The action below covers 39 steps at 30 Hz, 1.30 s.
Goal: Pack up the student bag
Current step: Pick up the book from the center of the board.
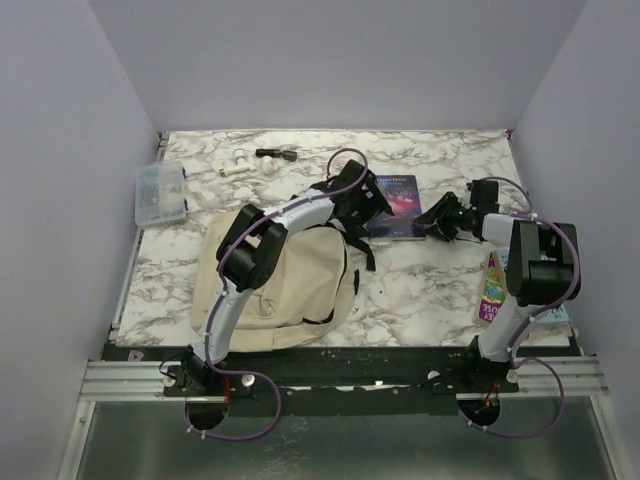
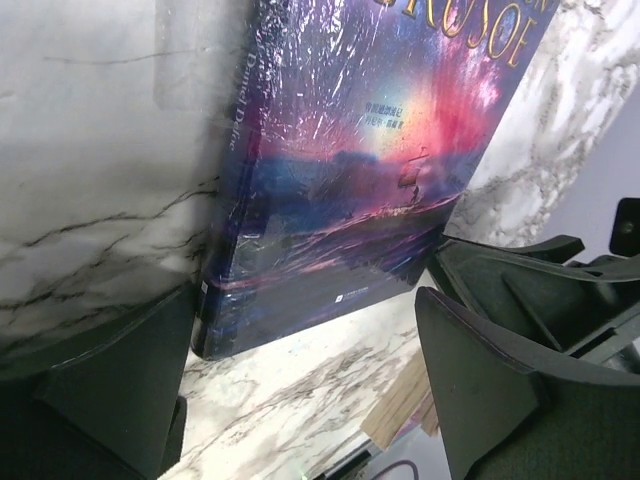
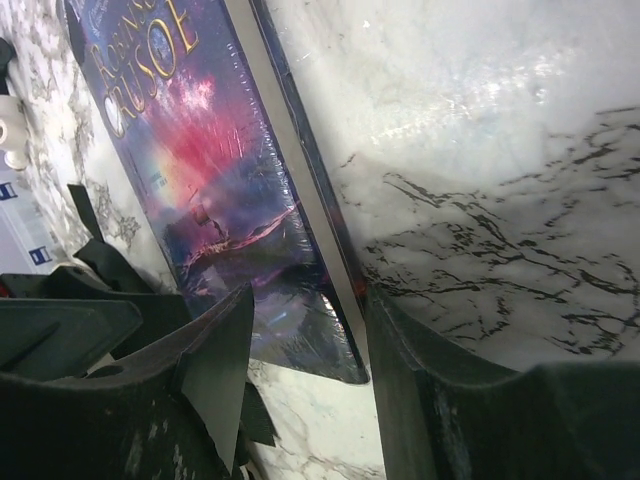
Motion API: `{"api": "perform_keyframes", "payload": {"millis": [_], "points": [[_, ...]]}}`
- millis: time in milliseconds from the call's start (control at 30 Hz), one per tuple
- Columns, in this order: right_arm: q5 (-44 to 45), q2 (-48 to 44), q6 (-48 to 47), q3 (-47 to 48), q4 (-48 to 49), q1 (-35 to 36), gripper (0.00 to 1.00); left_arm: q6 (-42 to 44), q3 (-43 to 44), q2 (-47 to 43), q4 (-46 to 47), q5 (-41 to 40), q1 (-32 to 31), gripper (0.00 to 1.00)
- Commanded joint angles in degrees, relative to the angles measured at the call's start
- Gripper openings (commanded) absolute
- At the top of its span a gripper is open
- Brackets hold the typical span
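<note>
— Student bag (image 1: 285, 290) lies flat at the near left of the table (image 1: 430, 290), apart from the book (image 1: 398, 203). Which step is it?
— Picking up the book, I think. The left gripper (image 2: 300, 320) is wide open around its corner. The right gripper (image 3: 310, 300) is open astride its edge, holding nothing.
— Next?
— One must close firmly and lift.

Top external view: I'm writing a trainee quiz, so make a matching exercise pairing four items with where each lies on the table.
Things:
1. student bag
2. clear plastic box
3. Robinson Crusoe book
4. colourful thin book

Places on the table:
A. far left edge
B. right edge
C. middle, toward the far side
D. near left part

Pairs: 1-D; 2-A; 3-C; 4-B
</note>
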Motion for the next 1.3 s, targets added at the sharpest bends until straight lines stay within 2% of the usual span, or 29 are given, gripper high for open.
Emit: {"api": "perform_keyframes", "payload": {"millis": [0, 200, 367, 600, 733, 900, 1067, 1267], "points": [[-6.9, -1.2, 2.1, -3.0, 0.1, 1.4, 0.5, -2.8, -1.0, 1.0, 17.1, 13.1, -1.2, 0.89], [-10.5, -3.1, 4.5, -7.4, 5.1, 1.4, 0.48, 1.1, -6.0, -7.8, 18.0, 10.7, -2.3, 0.88], [-12.9, -5.9, 4.0, -10.3, 4.9, 1.7, 0.47, 1.5, -11.6, -13.5, 18.4, 11.7, -4.0, 0.89], [-14.6, -11.4, 3.8, -17.8, 6.3, 3.2, 0.45, 3.0, -21.8, -23.5, 18.3, 6.6, -9.3, 0.91], [-15.8, -14.8, 4.1, -22.0, 7.1, 6.4, 0.43, 3.7, -29.3, -29.6, 17.6, 0.0, -13.5, 0.92], [-18.2, -19.4, 9.3, -27.6, 12.2, 8.0, 0.43, 3.3, -34.8, -33.0, 15.2, -6.3, -16.5, 0.92], [-17.9, -21.9, 9.5, -28.6, 11.1, 8.1, 0.42, 4.0, -34.0, -34.0, 10.0, -12.7, -16.6, 0.89], [-17.4, -22.2, 8.8, -28.2, 10.2, 8.1, 0.43, 5.2, -30.6, -33.2, 5.3, -15.0, -16.5, 0.77]]}}
